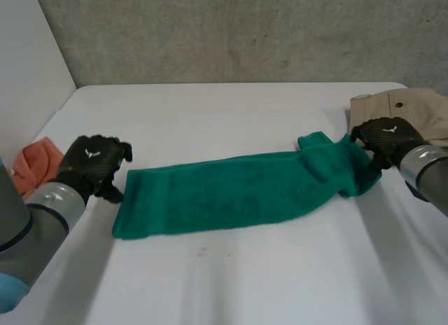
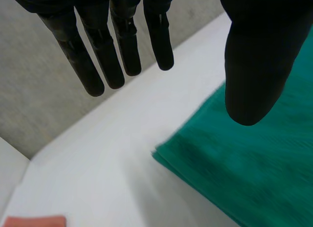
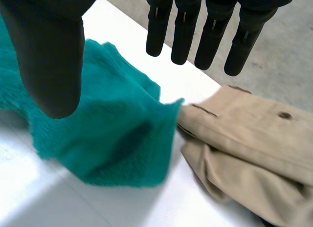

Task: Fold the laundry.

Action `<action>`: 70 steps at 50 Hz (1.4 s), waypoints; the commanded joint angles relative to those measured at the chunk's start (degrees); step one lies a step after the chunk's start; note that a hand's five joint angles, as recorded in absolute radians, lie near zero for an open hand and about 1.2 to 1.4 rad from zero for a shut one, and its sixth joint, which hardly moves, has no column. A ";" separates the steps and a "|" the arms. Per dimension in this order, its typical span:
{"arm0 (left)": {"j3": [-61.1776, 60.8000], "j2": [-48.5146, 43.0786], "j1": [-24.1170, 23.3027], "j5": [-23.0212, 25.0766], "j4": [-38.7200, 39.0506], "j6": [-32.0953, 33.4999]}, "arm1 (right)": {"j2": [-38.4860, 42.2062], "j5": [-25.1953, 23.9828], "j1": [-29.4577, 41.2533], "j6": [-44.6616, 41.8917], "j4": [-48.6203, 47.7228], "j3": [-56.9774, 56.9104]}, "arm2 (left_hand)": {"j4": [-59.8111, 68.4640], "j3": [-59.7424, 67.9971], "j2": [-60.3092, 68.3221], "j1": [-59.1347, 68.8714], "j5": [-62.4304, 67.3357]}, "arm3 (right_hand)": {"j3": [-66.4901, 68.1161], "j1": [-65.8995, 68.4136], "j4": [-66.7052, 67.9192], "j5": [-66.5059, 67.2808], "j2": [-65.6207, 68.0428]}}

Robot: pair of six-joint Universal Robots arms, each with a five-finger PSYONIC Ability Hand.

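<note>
A green towel [image 1: 231, 195] lies stretched out across the middle of the white table [image 1: 231, 283], its right end rumpled and slightly raised. My left hand [image 1: 94, 164] hovers just beyond the towel's left end, not touching it. In the left wrist view its fingers [image 2: 112, 51] are straight with the thumb apart, and the towel's corner [image 2: 254, 168] lies beneath the thumb. My right hand [image 1: 385, 137] is at the towel's rumpled right end. Its fingers [image 3: 183, 31] are straight and the thumb is spread, with the towel [image 3: 107, 134] lying below the palm and nothing pinched.
A beige garment [image 1: 413, 108] lies bunched at the table's far right, just behind my right hand and touching the towel's end [image 3: 244, 144]. An orange cloth [image 1: 38, 164] sits at the left edge by my left arm. A grey wall runs along the back.
</note>
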 commanded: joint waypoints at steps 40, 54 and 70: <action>-4.81 -3.52 1.38 1.08 5.38 2.99 | 15.02 -13.10 -7.96 -12.71 -12.02 -2.70 | -8.80 -9.93 -9.21 -9.31 -8.41 | 39.11 38.94 39.45 40.66 39.32; -5.34 -1.77 1.99 1.16 5.56 2.82 | 7.81 -8.36 -18.32 -13.57 -4.65 0.55 | -9.48 -10.61 -9.88 -9.98 -9.08 | 52.33 52.16 52.68 53.89 52.54; -5.78 0.17 2.69 1.08 5.56 2.82 | 2.64 -0.09 -17.55 -17.80 0.46 -5.60 | -11.16 -12.29 -11.56 -11.66 -10.77 | 52.33 52.16 52.68 53.89 52.54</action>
